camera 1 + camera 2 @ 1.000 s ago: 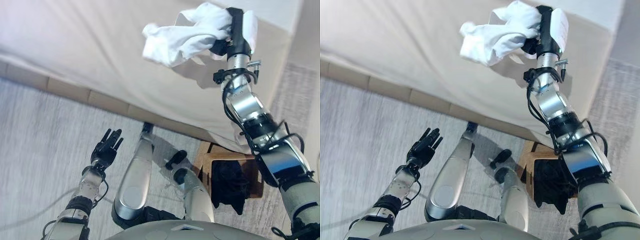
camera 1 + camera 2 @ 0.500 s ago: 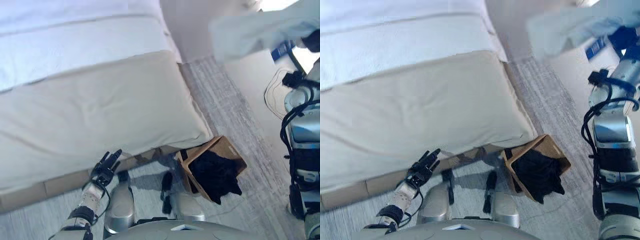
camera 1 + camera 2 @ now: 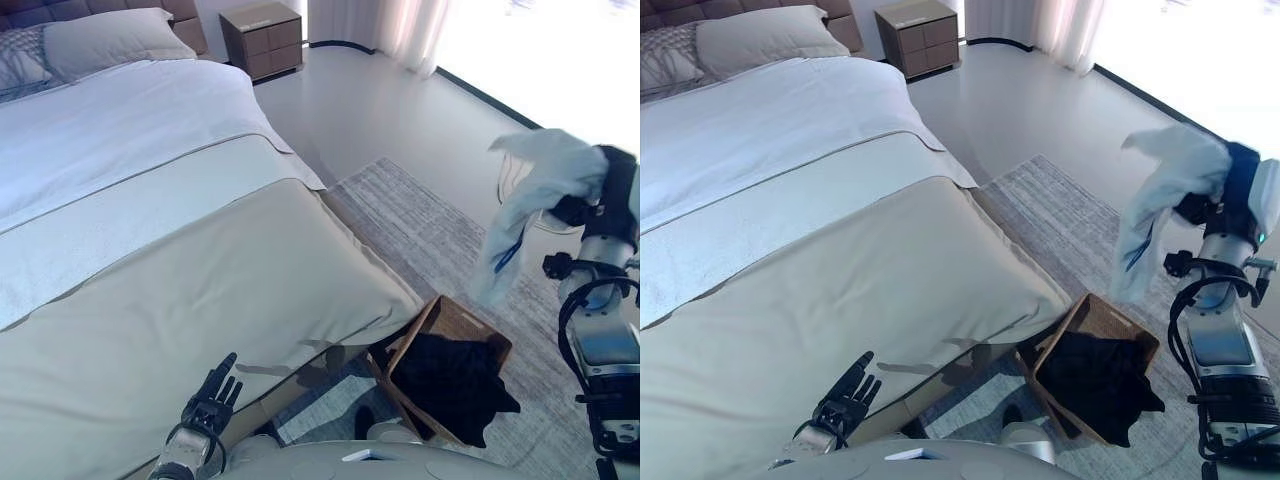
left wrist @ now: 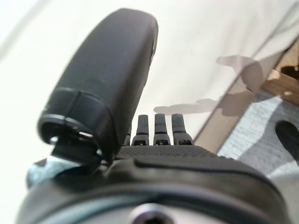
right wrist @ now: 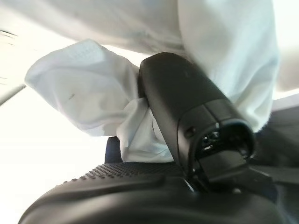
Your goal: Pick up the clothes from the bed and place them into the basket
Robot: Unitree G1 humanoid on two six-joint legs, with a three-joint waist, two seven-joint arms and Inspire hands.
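Observation:
My right hand (image 3: 605,195) is raised at the right, shut on a white garment (image 3: 530,200) that hangs down from it above the rug. In the right wrist view the white cloth (image 5: 93,93) is bunched round the thumb. A wooden basket (image 3: 470,325) stands on the floor below and left of that hand, by the bed's corner, with a black garment (image 3: 450,380) inside and spilling over its near rim. My left hand (image 3: 207,405) shows low at the left beside the bed's (image 3: 200,280) near edge, open and holding nothing.
The beige-covered bed fills the left and centre, with a white sheet (image 3: 130,140) and pillows (image 3: 105,35) farther back. A wooden nightstand (image 3: 263,37) stands at the far wall. A grey striped rug (image 3: 430,230) lies under the basket.
The camera has swung, so the whole scene has shifted. My right hand has carried the white garment off the bed to a spot above and right of the basket. The left hand stays open.

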